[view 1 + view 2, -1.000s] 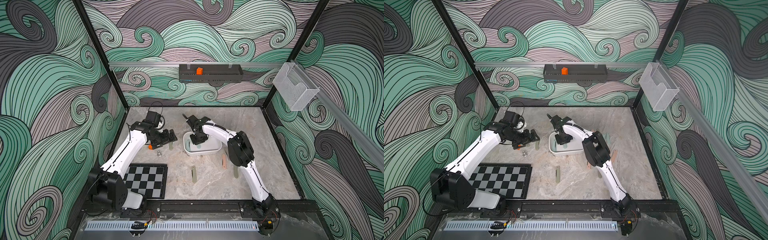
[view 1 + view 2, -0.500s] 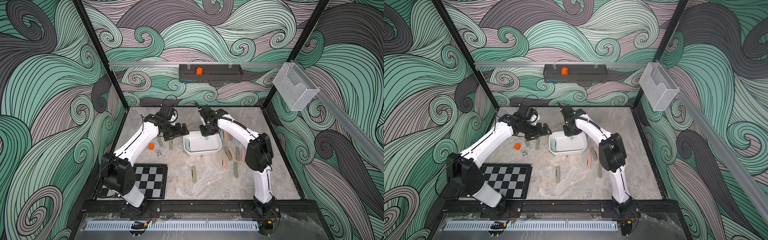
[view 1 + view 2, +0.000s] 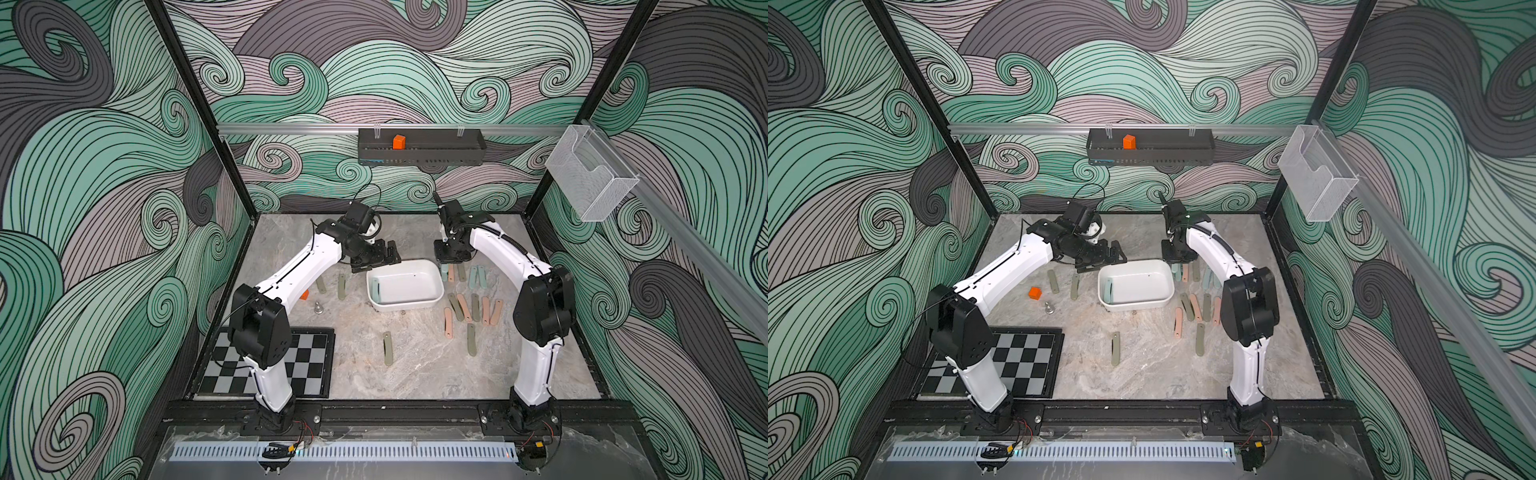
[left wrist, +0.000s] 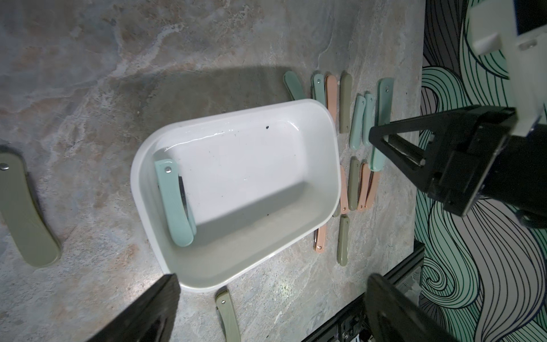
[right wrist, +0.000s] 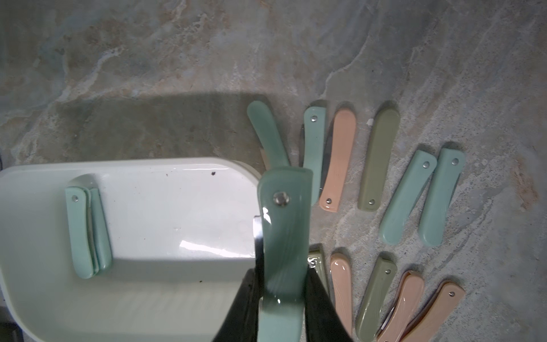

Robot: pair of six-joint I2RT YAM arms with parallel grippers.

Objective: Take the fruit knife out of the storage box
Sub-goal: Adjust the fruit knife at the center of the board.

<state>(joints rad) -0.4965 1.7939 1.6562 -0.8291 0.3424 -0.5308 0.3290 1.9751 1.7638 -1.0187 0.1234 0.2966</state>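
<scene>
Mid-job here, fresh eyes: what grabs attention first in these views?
The white storage box at mid-table holds two mint fruit knives against its end wall. The right claw is shut on a third mint knife by the box's corner, above rows of mint, peach and olive folded knives.

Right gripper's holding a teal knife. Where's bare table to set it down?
Crowded: knives pack the strip between the storage box and the right arm. Bare table lies behind the box toward the back wall, and in front of it on both sides of the lone olive knife, as far as the chessboard.
</scene>
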